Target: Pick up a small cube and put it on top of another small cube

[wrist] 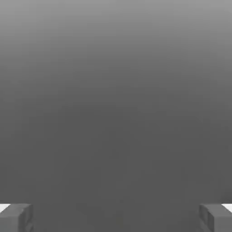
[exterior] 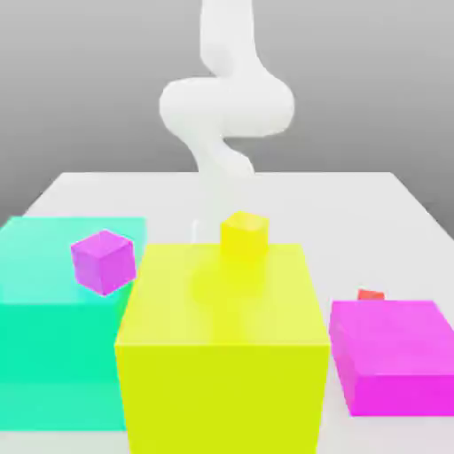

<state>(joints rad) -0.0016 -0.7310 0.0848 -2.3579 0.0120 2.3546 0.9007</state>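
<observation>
From my end, exterior view: raised, facing the white robot arm [exterior: 226, 106] across the pale smooth desk [exterior: 310, 204], angled down a bit. Close to the big glossy yellow block [exterior: 222, 381], which sits low and central; arm at the far side. Hand view: looks out past the dark grey pincer [wrist: 116, 217] from right behind it, onto plain grey. Can't tell its facing, and can't match any shared part of the scene.
</observation>
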